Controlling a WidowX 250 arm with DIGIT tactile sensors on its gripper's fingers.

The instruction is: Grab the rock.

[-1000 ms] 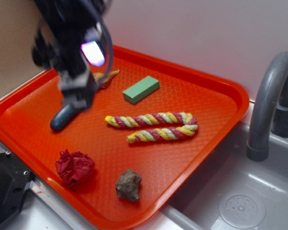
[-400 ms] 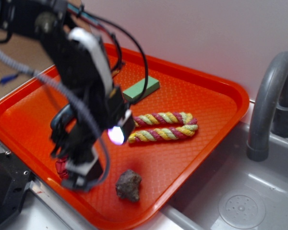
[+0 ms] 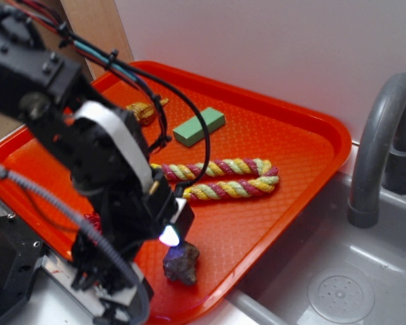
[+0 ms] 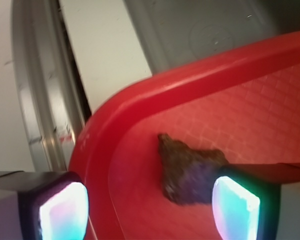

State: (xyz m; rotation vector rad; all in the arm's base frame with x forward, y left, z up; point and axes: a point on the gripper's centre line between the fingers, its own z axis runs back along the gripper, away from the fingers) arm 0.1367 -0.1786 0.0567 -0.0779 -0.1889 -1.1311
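Observation:
The rock [image 3: 181,264], a lumpy grey-brown stone, lies near the front rim of the orange tray [image 3: 328,145]. My gripper [image 3: 152,267] hangs just left of it, low over the tray's front edge, and is open. One glowing pad [image 3: 169,235] sits right by the rock's top. In the wrist view the rock [image 4: 190,170] lies on the tray [image 4: 135,105] between the two lit pads, close to the right pad [image 4: 235,207] and far from the left pad [image 4: 62,212]. Nothing is held between them.
A striped rope toy [image 3: 216,177], a green block [image 3: 199,126] and a yellowish object [image 3: 143,110] lie farther back on the tray. My arm hides most of a dark red ball [image 3: 91,220]. A grey faucet [image 3: 382,142] and sink [image 3: 338,288] are on the right.
My arm has swung from the tray's back left to its front edge and come down beside the rock, now covering the red ball and the blue-grey pebble. The rock has not moved.

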